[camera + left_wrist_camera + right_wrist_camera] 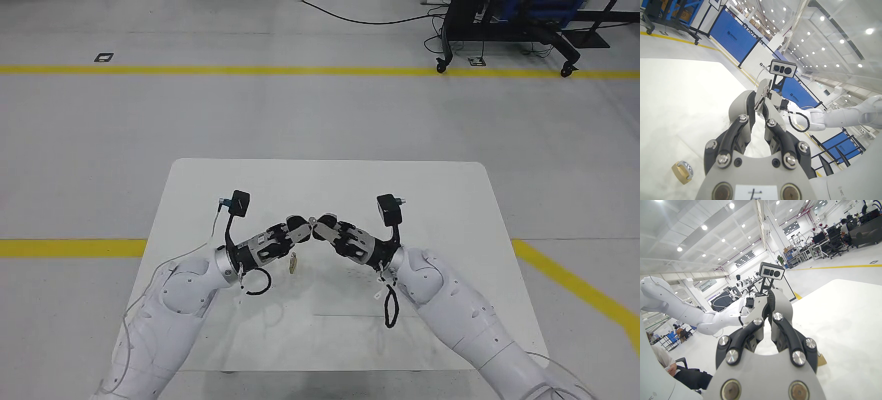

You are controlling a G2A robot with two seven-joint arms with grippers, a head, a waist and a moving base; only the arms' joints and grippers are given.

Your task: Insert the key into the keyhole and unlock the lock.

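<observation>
The left gripper (pixel 759 103) is raised above the white table (pixel 677 98), tip to tip with the right gripper (pixel 770 301). The 2 meet in the air over the middle of the table. The key (pixel 761 98) is between them. Its round head sits at the right gripper's tips, which are pressed together on it, and its blade points down into the left gripper's mouth. I cannot tell whether the left gripper clamps the blade or merely surrounds it.

The lock (pixel 682 172), a small brass padlock, lies on the table below, just beside the left arm and apart from both grippers. Its shackle looks closed.

The task seems to be at an early stage. The key is off the table and in hand, apparently being passed or re-gripped between the 2 grippers. 3 steps remain: steadying the lock, lining the blade up with the keyhole and pushing it in, then turning it. The keyhole itself is too small to make out.
</observation>
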